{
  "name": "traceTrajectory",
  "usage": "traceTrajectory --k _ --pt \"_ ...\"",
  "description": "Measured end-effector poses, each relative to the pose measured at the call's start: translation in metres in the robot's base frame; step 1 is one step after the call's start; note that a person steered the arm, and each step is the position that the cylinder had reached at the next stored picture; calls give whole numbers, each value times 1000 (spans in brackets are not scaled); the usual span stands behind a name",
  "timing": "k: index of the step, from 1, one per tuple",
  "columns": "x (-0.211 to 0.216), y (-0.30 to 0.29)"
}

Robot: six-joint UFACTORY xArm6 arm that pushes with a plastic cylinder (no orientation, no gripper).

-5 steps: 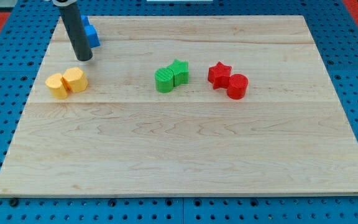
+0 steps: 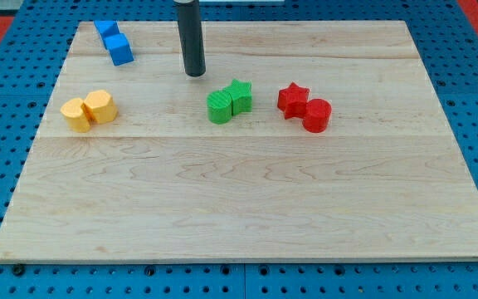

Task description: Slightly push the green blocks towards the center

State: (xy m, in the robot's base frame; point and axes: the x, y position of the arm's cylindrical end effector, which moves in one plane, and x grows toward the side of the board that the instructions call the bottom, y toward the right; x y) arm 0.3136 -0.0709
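My tip (image 2: 195, 74) rests on the table (image 2: 247, 208), toward the view's top and a little to the view's left of the green blocks, near them but not touching. I carry no fingers at all, only this straight dark rod, so there is nothing to open, close or grip with.

I take the green pair as my landmark. It sits in the upper middle of the table: a rounded green block (image 2: 220, 108) on the view's left and a green star (image 2: 240, 95) on the view's right, the two pressed against each other.

To the view's right of the green pair, apart from it, a red star (image 2: 291, 99) touches a red cylinder (image 2: 316, 115) that lies slightly lower.

Well to the view's left of the green pair, two yellow blocks (image 2: 89, 110) sit side by side, touching.

Further up and to the left of the green pair, near the table's top left corner, two blue blocks (image 2: 114, 41) lie together.
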Motion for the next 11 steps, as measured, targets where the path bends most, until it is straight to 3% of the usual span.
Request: traceTrajectory --k 4,5,9,11 --pt "-34 19" --pt "-24 81" --pt "57 71" --pt "-14 44"
